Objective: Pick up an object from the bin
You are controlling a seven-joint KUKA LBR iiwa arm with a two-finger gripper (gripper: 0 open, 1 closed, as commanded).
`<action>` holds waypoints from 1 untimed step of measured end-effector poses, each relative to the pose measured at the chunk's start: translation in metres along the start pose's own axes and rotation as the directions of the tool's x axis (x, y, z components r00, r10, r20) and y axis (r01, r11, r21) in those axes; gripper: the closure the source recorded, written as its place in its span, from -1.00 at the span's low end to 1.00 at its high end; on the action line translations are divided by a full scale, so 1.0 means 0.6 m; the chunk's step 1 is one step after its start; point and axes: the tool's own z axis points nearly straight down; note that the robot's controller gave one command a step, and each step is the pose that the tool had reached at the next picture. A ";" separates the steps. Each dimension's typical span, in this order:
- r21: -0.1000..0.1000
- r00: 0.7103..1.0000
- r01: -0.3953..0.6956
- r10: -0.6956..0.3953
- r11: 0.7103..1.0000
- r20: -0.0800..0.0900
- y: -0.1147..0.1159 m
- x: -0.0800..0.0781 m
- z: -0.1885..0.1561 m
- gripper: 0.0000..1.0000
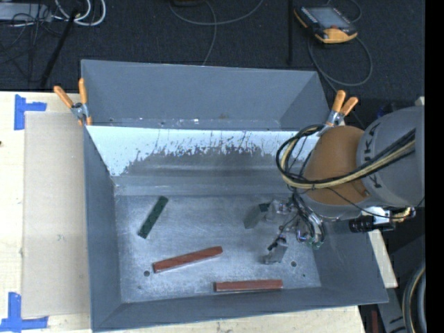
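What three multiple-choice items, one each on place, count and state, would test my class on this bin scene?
1. Where in the bin does the dark green bar lie?
A. left part
B. right corner
C. between the fingers

2. How many reddish-brown bars lie on the floor?
A. one
B. two
C. four

3. How is the end effector?
A. shut on a bar
B. open, holding nothing
C. outside the bin

Answers:
1 A: it lies at the left, far from the arm.
2 B: one mid-floor, the other by the front wall.
3 B: its fingers are spread over bare floor.
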 end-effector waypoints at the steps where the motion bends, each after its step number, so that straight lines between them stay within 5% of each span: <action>1: 0.001 0.999 -0.051 0.051 0.999 0.004 0.080 0.042 0.000 -1.00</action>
